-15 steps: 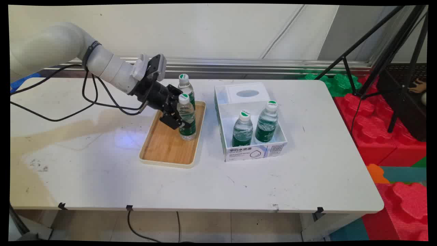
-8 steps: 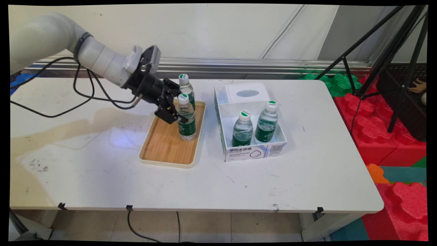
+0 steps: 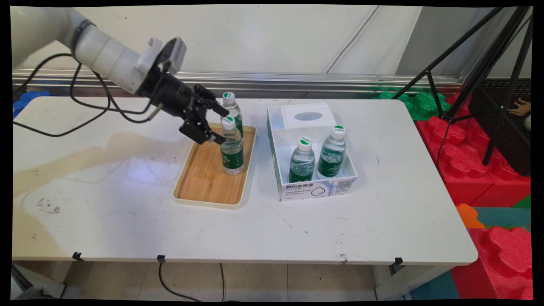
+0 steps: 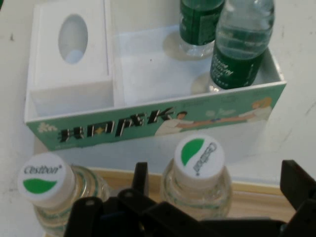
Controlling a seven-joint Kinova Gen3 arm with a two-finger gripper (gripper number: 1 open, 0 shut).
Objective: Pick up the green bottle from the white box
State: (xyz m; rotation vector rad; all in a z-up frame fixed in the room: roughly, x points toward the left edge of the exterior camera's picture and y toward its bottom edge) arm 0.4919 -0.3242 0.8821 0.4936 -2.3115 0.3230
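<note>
A wooden tray lies mid-table with two green-labelled water bottles standing on it. The near bottle is at the tray's right side and the far bottle at its back end. My gripper hangs open up and to the left of the near bottle, one finger on either side of its neck and clear of it. In the hand view that bottle's white cap shows between the spread fingers of the gripper. The other bottle stands to the left.
Right of the tray stands a white box holding two more bottles and a tissue pack at its back. Black cables hang from the arm. A tripod and red foam blocks lie beyond the table's right edge.
The gripper has risen and drawn back to the upper left, from around the near bottle's body to the level of its cap. The bottle stays standing on the tray.
</note>
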